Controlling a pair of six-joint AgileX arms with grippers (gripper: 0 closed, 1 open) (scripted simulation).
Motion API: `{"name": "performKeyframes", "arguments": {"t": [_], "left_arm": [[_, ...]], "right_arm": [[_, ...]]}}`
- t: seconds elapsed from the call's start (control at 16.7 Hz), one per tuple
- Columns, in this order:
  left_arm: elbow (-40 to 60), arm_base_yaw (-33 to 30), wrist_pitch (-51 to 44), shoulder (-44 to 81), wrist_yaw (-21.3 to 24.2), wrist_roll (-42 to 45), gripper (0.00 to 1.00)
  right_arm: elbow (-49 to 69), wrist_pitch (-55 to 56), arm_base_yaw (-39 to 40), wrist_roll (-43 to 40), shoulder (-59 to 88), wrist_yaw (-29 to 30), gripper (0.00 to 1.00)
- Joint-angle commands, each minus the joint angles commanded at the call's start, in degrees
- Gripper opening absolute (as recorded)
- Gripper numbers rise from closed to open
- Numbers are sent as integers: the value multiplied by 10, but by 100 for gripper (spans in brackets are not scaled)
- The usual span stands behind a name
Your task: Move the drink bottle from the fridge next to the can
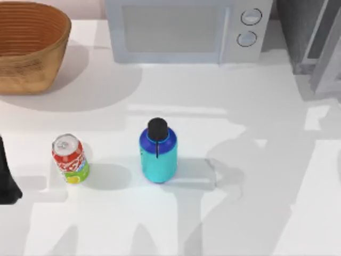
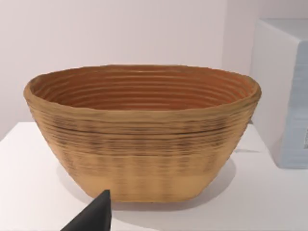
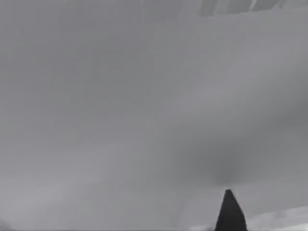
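Observation:
The drink bottle, teal with a blue shoulder and black cap, stands upright on the white table near the middle. The red and white can stands upright to its left, with a gap wider than the can between them. The dark grey fridge is at the back right corner, and its pale door is swung outward. My left arm is parked at the table's left edge, clear of the can. A dark wedge of my left gripper points at the basket. A dark tip of my right gripper hangs over a plain grey surface.
A woven wooden basket sits at the back left. A light grey microwave with two knobs stands at the back centre. An arm's shadow lies on the table right of the bottle.

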Motion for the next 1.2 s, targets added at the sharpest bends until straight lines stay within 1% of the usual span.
{"name": "performKeyframes", "arguments": {"t": [0.12,0.24,0.6,0.78,1.2], "left_arm": [[0,0,0,0,0,0,100],[0,0,0,0,0,0,100],[0,0,0,0,0,0,100],[0,0,0,0,0,0,100],[0,0,0,0,0,0,100]], "right_arm": [[-19,21,45,37,-15,42,100],[-29,32,66,56,-24,62,100],[-22,30,58,54,-13,68,100],[33,19,57,55,35,69,100],[208,-17,59,56,170,71,100]]}}
